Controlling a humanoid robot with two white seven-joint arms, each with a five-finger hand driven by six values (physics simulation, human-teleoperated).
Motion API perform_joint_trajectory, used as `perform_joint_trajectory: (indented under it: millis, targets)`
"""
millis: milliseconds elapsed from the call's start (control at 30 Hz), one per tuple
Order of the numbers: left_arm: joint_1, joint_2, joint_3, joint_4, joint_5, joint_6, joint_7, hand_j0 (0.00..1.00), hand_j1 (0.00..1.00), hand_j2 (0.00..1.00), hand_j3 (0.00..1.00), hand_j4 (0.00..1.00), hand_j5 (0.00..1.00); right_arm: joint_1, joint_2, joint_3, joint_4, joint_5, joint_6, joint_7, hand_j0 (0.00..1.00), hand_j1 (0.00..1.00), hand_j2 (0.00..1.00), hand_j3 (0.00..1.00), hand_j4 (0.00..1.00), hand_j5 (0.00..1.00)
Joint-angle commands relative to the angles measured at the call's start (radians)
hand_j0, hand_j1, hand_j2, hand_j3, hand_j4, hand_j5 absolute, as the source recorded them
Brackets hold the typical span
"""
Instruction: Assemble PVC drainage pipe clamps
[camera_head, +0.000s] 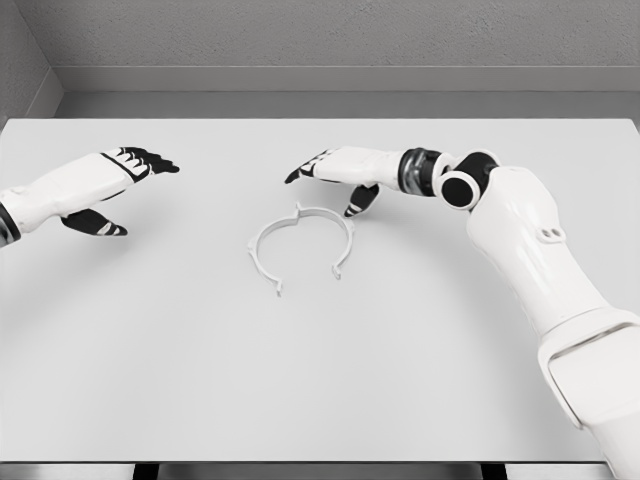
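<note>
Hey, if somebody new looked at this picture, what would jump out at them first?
Probably the white clamp, an open ring lying alone mid-table, its gap facing the robot. Next, the right hand hovering just behind it, fingers spread and holding nothing. The left hand is open too, off at the left side of the pale table.

Both arms had glossy white shells. The right arm (520, 250) showed a black-ringed round joint, a dark grey wrist band and two small dark dots. Each hand, left (112, 188) and right (335, 172), had black-tipped fingers.
</note>
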Motion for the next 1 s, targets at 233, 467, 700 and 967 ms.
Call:
perform_joint_trajectory:
  millis: [233,467,700,967]
  targets:
    - [0.002,0.002,0.001,0.000,0.006,0.001,0.001,1.00,1.00,1.00,1.00,1.00,1.00,0.006,0.006,0.001,-0.009,-0.007,0.003,0.003,0.93,0.93,0.93,0.93,0.93,0.93]
    - [0.000,0.002,-0.001,-0.003,0.009,0.001,0.001,1.00,1.00,1.00,1.00,1.00,1.00,0.025,-0.003,-0.002,-0.063,-0.008,0.003,0.009,0.93,0.93,0.93,0.93,0.93,0.93]
    - [-0.002,0.002,-0.001,-0.006,0.011,0.001,0.001,1.00,1.00,1.00,1.00,1.00,1.00,0.025,-0.005,-0.005,-0.065,-0.011,0.003,0.009,0.93,0.93,0.93,0.93,0.93,0.93]
    - [-0.002,0.005,-0.001,-0.006,0.023,0.001,0.001,1.00,1.00,1.00,1.00,1.00,1.00,0.009,0.001,-0.010,-0.049,-0.002,0.003,0.007,0.93,0.93,0.93,0.93,0.93,0.93]
